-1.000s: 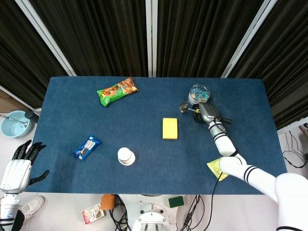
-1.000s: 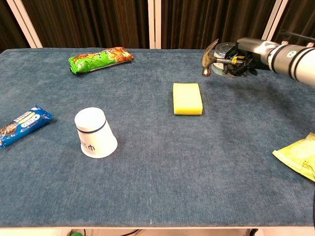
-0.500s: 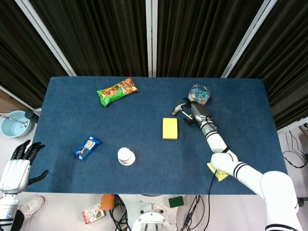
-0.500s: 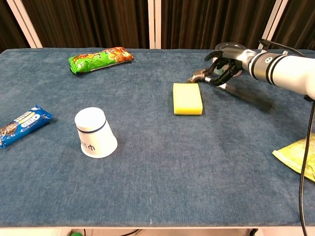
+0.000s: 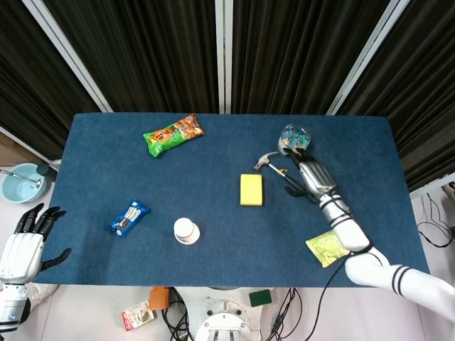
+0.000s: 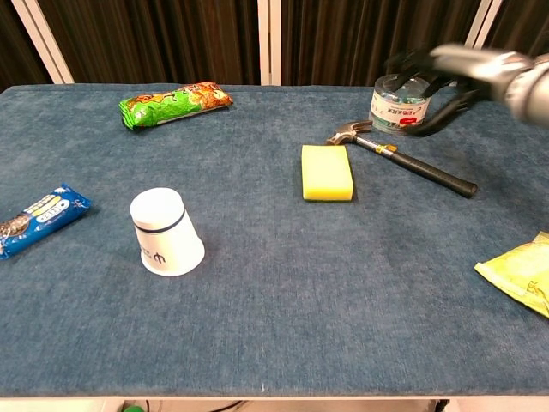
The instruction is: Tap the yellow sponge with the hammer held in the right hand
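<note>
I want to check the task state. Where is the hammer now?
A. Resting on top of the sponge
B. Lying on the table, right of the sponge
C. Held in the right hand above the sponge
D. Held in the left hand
B: the hammer lies flat on the table just right of the sponge, with the right hand raised above it and holding nothing.

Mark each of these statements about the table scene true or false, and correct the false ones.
1. The black-handled hammer lies on the blue cloth table. True.
2. The right hand grips the hammer. False: it is raised above it, holding nothing.
3. The white paper cup stands on the yellow rectangular sponge. False: it sits apart, on the cloth.
4. The hammer head lies beside the sponge's far corner. True.
5. The left hand rests on the table. False: it is off the edge.
</note>
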Motion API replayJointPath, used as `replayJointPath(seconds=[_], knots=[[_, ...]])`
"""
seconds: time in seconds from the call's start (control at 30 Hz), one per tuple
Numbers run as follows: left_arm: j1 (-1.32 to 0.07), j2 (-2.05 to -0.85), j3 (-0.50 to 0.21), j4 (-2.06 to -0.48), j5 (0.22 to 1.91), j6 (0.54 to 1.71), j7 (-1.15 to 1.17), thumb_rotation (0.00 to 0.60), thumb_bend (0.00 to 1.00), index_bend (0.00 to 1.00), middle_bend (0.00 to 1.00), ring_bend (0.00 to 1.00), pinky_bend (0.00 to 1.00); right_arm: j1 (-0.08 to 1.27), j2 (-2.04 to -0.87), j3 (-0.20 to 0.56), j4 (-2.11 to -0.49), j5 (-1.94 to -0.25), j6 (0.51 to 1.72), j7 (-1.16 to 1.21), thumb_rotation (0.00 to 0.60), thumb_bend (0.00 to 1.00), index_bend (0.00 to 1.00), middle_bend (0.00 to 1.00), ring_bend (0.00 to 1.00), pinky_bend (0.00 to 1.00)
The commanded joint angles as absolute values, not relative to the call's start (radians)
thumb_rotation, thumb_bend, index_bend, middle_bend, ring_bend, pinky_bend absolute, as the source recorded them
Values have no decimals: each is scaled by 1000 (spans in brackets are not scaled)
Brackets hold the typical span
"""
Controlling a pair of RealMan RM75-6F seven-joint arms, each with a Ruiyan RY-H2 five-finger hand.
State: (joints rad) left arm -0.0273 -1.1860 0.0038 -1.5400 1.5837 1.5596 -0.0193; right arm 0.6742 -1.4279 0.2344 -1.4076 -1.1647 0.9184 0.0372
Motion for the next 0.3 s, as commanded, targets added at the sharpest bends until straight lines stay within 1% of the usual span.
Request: replayJointPath(seconds=[0.03,0.17,0.23,0.3], knots=[[-30,-1188,0,-1541,1584,1561,-13,600,145,192,169,51,108,404,-1190,107,-1658,-1334,1323,-150,600,278,17,151,31,174],[-34,-1192,-6,-1542,1581,1559,-4,600,145,192,169,51,107,261,-1133,40,-1694,-1395,1493,-113,600,278,17,128,27,167],[-36,-1194,-8,-1542,1577,1557,4,600,145,192,169,51,107,203,-1125,8,-1679,-1428,1551,-64,600,278,16,111,13,147],[-37,-1195,-10,-1544,1579,1559,12,600,145,193,169,51,107,167,-1124,-15,-1660,-1452,1578,-22,600,278,15,99,0,119]])
